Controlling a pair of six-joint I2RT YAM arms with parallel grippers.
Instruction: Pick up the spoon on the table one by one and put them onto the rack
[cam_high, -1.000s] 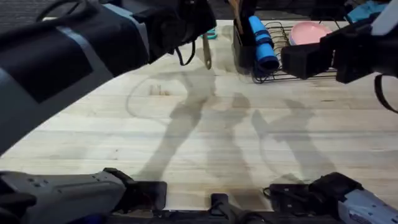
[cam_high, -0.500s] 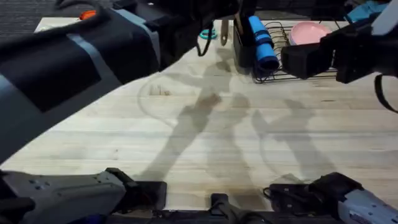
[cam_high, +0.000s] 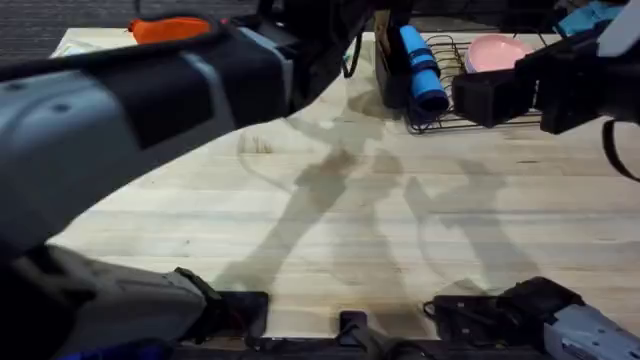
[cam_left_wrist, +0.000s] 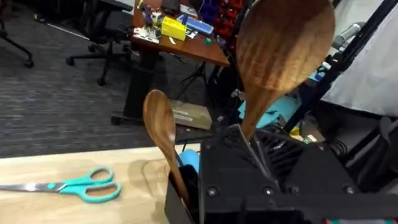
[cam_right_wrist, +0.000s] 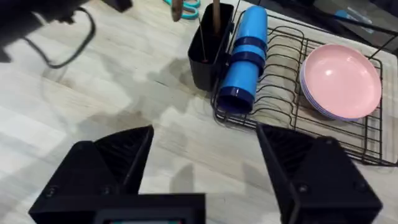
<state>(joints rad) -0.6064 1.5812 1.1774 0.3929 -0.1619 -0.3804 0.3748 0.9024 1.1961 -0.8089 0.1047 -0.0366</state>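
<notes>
Mid-table (cam_high: 400, 230) lies open; blue bottle (cam_high: 422, 68) crowds the utensil holder (cam_high: 388, 75).

Spoon (cam_left_wrist: 283, 56) in gripper (cam_left_wrist: 261, 149), above holder (cam_left_wrist: 186, 193)

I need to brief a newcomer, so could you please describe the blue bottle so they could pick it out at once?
Start from the black wire dish rack at the far right of the pale wooden table. At the rack's end stands a tall black utensil holder, and the blue cylindrical bottle lies right beside it, mouth towards the table edge. It is the one blue cylinder there, unlike the pink plates.
</notes>
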